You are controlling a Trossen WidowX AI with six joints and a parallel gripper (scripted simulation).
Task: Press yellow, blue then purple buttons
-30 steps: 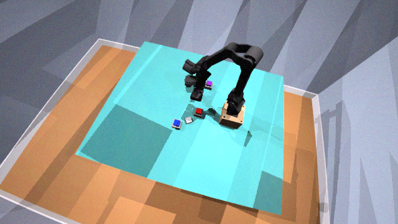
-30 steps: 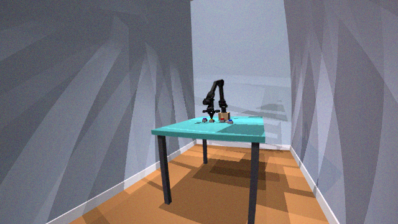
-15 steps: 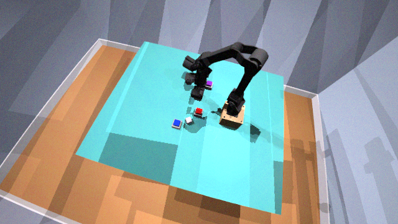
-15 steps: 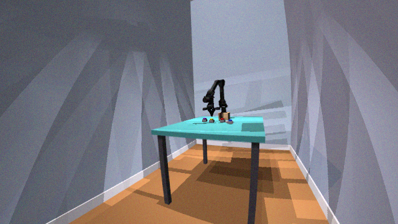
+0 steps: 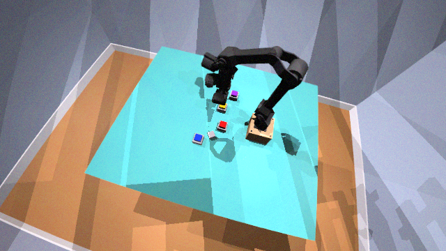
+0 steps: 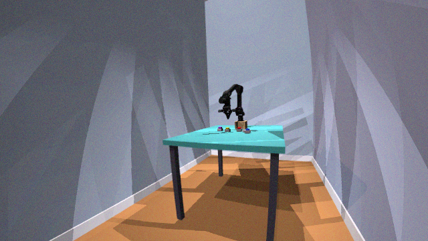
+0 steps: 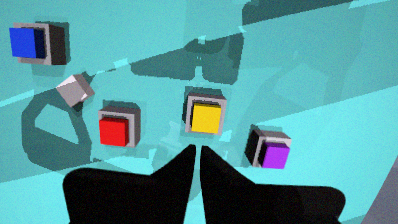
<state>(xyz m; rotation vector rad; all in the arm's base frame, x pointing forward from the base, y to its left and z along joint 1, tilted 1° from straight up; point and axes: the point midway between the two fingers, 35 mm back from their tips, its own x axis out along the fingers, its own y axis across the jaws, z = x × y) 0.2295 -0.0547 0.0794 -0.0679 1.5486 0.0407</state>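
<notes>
Gripper: your gripper (image 7: 197, 150) sits nearest the wrist camera, its two black fingers pressed together with only a thin slit between them and nothing pinched; it hangs above the desk, touching no button.
Yellow button: just ahead of the fingertips in your wrist view you see the yellow button (image 7: 205, 117), its cap raised in a grey housing. In the top view it lies directly below the gripper.
Purple button: the purple button (image 7: 274, 154) sits to the right of the fingertips in the wrist view, near the yellow one but apart from it.
Red button: look left of the yellow button for the red button (image 7: 114, 131), also in a grey frame.
Grey block: a small grey block (image 7: 75, 91) lies tilted beyond the red button — between it and the blue one, touching neither.
Blue button: the blue button (image 7: 27, 42) is farthest from you, at the upper left corner of the wrist view, well apart from the gripper.
Desk: all of this rests on the turquoise desk (image 5: 167, 164); the arm's tan base (image 5: 259, 134) stands on it near the red button.
</notes>
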